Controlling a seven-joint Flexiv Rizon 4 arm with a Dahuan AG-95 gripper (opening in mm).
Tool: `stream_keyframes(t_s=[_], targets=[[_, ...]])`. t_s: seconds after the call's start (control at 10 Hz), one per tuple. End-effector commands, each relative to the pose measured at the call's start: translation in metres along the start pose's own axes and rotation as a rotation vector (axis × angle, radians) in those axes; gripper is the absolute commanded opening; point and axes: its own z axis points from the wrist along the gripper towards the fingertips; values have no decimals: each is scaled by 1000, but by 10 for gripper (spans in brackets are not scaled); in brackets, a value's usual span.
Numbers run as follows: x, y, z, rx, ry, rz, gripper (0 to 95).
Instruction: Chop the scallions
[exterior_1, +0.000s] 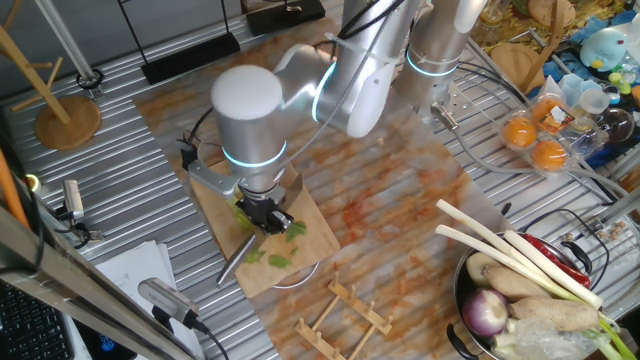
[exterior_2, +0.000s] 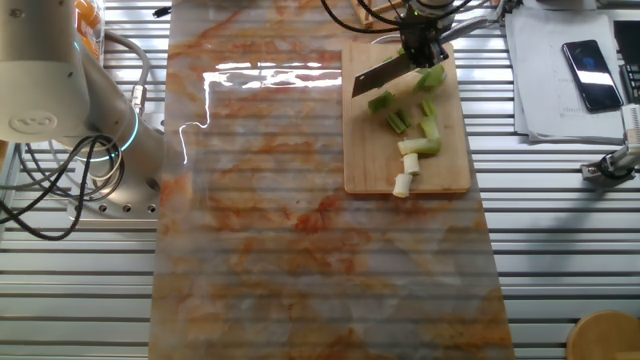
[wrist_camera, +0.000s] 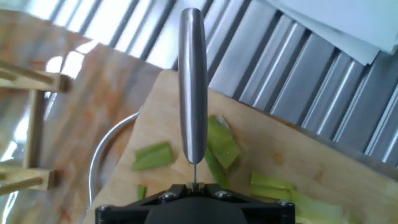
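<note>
Gripper (exterior_2: 420, 48) pinched the knife (exterior_2: 385, 73) by its blade next to the handle, over the cutting board (exterior_2: 380, 160) | scallions (exterior_2: 418, 147) lay cut in green and white bits across the board | leeks (exterior_1: 505, 255) lay well apart in a bowl (exterior_1: 462, 300)

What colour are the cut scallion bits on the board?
Scallion bits: mostly green, a few white, clearest in the other fixed view.

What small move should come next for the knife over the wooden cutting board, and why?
Probably bring the steel knife straight down onto the green scallion piece just below its blade. The gripper holds the knife above the wooden cutting board, and several green and white pieces there look long enough for another cut.
</note>
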Motion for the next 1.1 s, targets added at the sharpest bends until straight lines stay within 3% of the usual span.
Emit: stream_keyframes(t_s=[0.1,0.5,0.8,1.1], targets=[[-1,3,-23,22,19,29,0],[-4,5,-50,51,53,46,0],[-11,9,-74,32,63,33,0],[-21,24,-86,13,64,40,0]])
